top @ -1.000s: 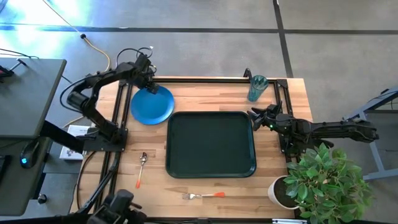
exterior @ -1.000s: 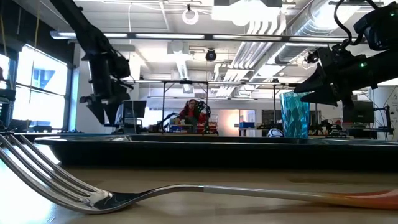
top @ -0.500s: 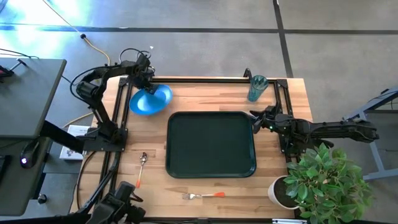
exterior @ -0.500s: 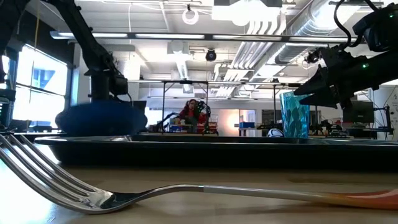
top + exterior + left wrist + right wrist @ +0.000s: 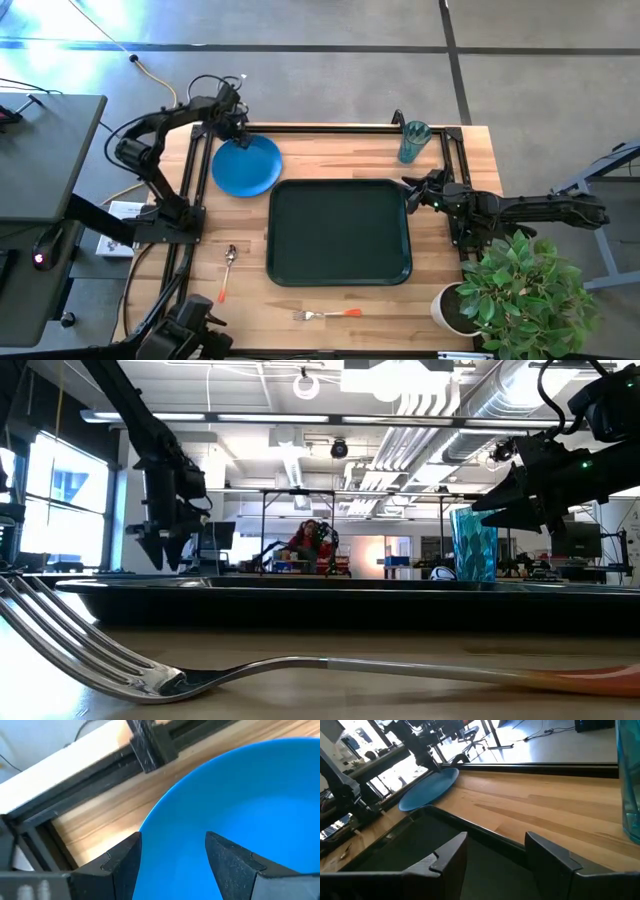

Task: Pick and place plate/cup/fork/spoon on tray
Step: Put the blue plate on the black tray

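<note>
The left gripper [image 5: 233, 128] is up at the far left corner of the table [image 5: 340, 150], right over the far rim of the plate [image 5: 246, 166], and in its own wrist view the two dark fingers [image 5: 122, 865] stand apart with bright blue filling the gap between them, so the jaws are spread around the plate's edge rather than pinched on it, though whether either finger actually touches the rim is hard to call from here. The plate lies on the wood just beside the tray's far left corner, off the tray [image 5: 340, 232] and seemingly flat on the boards. Across the table, the right gripper [image 5: 412, 189] hangs just off the tray's far right corner, its fingers [image 5: 445, 857] parted and holding nothing, the tray's rim and bare wood showing between them. The cup [image 5: 413, 141] stands upright near the far right edge of the table, beyond that gripper and clear of it; the level camera catches it as a teal tumbler [image 5: 473, 544] behind the tray's long dark rim [image 5: 330, 588]. The spoon [image 5: 227, 269] lies on the wood to the left of the tray, bowl toward the far side, orange-red handle toward the near edge. The fork [image 5: 326, 314] lies near the front edge, just in front of the tray, tines pointing left, and it looms huge in the level view [image 5: 160, 675]. A potted plant [image 5: 515, 290] sits at the near right corner.
</note>
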Action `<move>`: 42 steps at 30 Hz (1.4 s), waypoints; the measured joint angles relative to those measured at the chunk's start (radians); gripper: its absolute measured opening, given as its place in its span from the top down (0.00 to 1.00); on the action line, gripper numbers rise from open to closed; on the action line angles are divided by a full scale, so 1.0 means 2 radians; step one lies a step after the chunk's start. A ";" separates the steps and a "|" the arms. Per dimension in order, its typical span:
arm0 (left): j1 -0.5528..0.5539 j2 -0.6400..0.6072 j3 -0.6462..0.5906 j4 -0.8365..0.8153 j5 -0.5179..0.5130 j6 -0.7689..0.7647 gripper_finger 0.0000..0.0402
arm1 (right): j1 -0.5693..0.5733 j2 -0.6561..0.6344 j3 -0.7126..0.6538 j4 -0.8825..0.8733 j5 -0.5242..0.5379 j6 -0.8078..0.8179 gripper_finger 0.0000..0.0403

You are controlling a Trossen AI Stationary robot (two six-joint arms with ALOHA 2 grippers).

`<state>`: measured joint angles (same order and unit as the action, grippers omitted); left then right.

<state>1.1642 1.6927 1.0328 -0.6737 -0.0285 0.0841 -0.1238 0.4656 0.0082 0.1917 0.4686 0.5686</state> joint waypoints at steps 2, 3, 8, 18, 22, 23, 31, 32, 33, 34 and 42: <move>0.000 -0.004 0.000 0.000 -0.003 0.002 0.48 | 0.000 0.000 0.000 0.000 0.000 0.000 0.53; -0.001 -0.005 0.000 0.000 -0.005 0.001 0.48 | 0.000 0.000 0.000 0.000 0.000 -0.002 0.53; 0.004 -0.002 0.000 0.008 -0.027 -0.004 0.48 | 0.000 0.000 0.000 0.005 0.001 -0.018 0.53; 0.013 0.033 0.000 0.035 -0.037 -0.018 0.48 | 0.000 0.000 0.000 0.004 -0.010 -0.019 0.53; 0.013 0.045 0.001 0.032 -0.016 -0.023 0.48 | 0.000 0.000 0.000 0.000 -0.013 -0.014 0.53; 0.013 0.048 0.001 0.028 -0.009 -0.023 0.48 | 0.000 0.000 0.000 0.000 -0.013 -0.014 0.53; 0.013 0.054 0.002 0.015 0.002 -0.034 0.48 | 0.000 0.000 0.000 0.000 -0.014 -0.013 0.53; 0.013 0.053 0.002 0.015 0.001 -0.038 0.48 | 0.000 0.000 0.000 0.001 -0.014 -0.013 0.53; 0.013 0.051 0.001 0.014 0.001 -0.041 0.48 | 0.000 0.000 0.000 0.001 -0.014 -0.013 0.53; 0.013 0.049 0.001 0.012 0.000 -0.041 0.48 | 0.000 0.000 0.000 0.003 -0.014 -0.012 0.53; 0.013 0.041 0.000 0.007 -0.001 -0.041 0.48 | 0.000 0.000 0.000 0.008 -0.015 -0.011 0.53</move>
<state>1.1896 1.7752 1.0336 -0.6598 -0.0303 0.0028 -0.1238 0.4652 0.0082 0.2073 0.4395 0.5457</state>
